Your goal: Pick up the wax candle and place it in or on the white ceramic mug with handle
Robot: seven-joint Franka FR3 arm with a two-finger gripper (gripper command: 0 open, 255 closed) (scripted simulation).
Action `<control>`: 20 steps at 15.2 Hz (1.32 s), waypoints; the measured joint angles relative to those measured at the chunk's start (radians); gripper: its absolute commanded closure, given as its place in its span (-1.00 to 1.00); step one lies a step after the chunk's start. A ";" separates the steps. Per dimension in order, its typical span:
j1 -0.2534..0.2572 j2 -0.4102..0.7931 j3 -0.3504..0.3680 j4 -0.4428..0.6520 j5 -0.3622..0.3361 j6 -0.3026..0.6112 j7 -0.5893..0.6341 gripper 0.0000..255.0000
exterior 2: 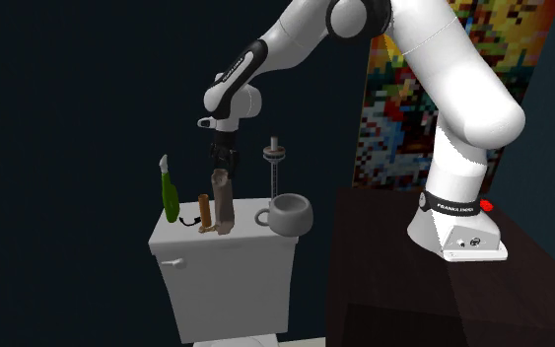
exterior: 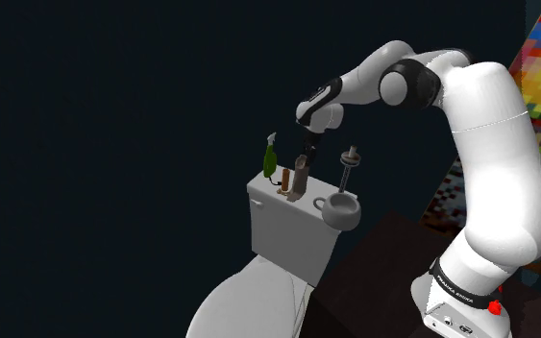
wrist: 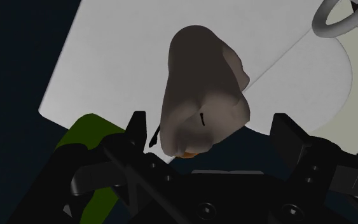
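Note:
A tall grey-brown candle point(exterior: 300, 176) point(exterior 2: 222, 202) stands upright on the lid of a white toilet tank point(exterior: 282, 226). My black gripper point(exterior: 307, 147) point(exterior 2: 222, 158) hangs straight above the candle's top, pointing down. In the wrist view the candle point(wrist: 199, 95) with its short black wick sits between the fingers of the gripper point(wrist: 212, 127), which stand wide apart and do not touch it. The grey-white mug point(exterior: 339, 210) point(exterior 2: 290, 214) with a handle sits on the tank lid beside the candle, toward the arm's stand. Its rim point(wrist: 330, 19) shows past the candle.
A green bottle point(exterior: 270, 158) point(exterior 2: 169, 192) point(wrist: 88, 133) and a small brown post point(exterior: 283, 182) point(exterior 2: 204, 214) stand on the candle's other side. A thin upright rod with a ring point(exterior: 350, 163) point(exterior 2: 275, 163) rises behind the mug. A dark cabinet point(exterior 2: 413, 286) carries the stand.

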 measured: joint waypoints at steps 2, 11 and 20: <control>-0.002 0.018 0.005 0.004 0.006 0.014 -0.004 -1.00; -0.003 0.025 0.007 0.008 0.008 0.019 -0.006 1.00; -0.003 0.021 0.006 0.006 0.007 0.015 -0.005 1.00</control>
